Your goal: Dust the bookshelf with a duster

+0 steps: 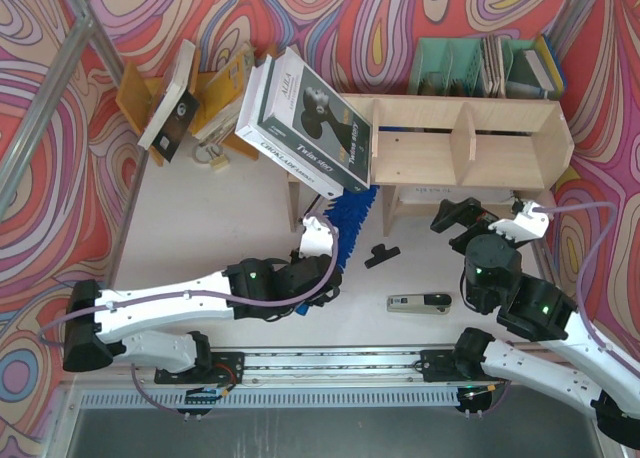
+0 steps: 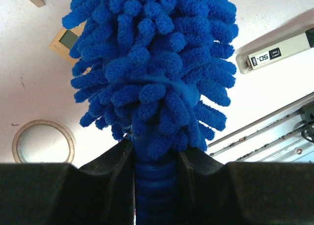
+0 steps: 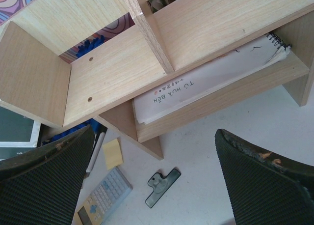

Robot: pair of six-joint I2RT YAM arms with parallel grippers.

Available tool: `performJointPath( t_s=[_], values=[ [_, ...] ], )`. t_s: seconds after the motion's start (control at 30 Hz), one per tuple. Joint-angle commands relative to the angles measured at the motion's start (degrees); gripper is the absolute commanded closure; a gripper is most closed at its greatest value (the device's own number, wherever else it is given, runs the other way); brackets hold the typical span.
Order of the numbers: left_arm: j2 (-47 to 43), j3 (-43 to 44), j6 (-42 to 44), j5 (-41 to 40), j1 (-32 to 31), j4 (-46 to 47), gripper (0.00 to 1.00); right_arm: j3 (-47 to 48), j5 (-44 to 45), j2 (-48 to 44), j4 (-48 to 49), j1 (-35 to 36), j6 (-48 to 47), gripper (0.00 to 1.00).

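Observation:
The light plywood bookshelf (image 1: 470, 143) stands at the back right of the table; large books (image 1: 310, 123) lean on its left end. The bright blue fluffy duster (image 1: 352, 218) points up toward the shelf's lower left front, under the books. My left gripper (image 1: 330, 243) is shut on the duster's ribbed blue handle (image 2: 154, 185), with the shaggy head (image 2: 152, 63) right above the jaws. My right gripper (image 1: 462, 218) is open and empty, just in front of the shelf's lower level. Its view shows the shelf (image 3: 122, 68) close up, with a notebook (image 3: 206, 87) lying in the lower level.
A black clip (image 1: 383, 255) and a grey and white hand tool (image 1: 420, 303) lie on the table between the arms. A calculator (image 3: 104, 195) and a yellow sticky note (image 3: 113, 153) lie by the shelf leg. A tape roll (image 2: 43, 141) lies near the duster. A green file organizer (image 1: 480, 68) stands behind the shelf, a wooden book stand (image 1: 170, 98) at the back left.

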Motion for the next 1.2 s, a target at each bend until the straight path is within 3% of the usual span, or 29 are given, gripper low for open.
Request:
performJointPath(
  t_s=[0.0,0.23,0.53,0.63,0.9,1.17],
  values=[
    [1.12,2.40,3.40,2.56,-0.25,4.62,1.00,-0.42,1.84,-0.98,-1.64,-0.18,1.41,0.01],
    [-6.00,-1.54,-2.07,-5.77,-0.18,-1.53,1.00,-0.14,2.44,-0.83,-1.20,-0.19,0.33,0.01],
    [-17.18,-6.70,-4.66,-6.48,-0.11,-6.35,1.00,-0.27,1.91,0.38,0.09,-0.18,0.08,0.01],
    [-16.57,-7.02,-2.86,-4.39,-0.09,-3.93,1.00,-0.31,1.49,0.84,0.28,-0.24,0.52,0.01],
    [-5.05,-2.17,2.02,4.16,-0.65,2.77,1.00,-0.01,0.89,1.16,-0.57,-0.18,1.36,0.01],
    [-4.25,-2.13,1.88,2.63,-3.74,0.38,1.00,-1.10,0.91,1.28,0.18,-0.20,1.61,0.01]
  ],
)
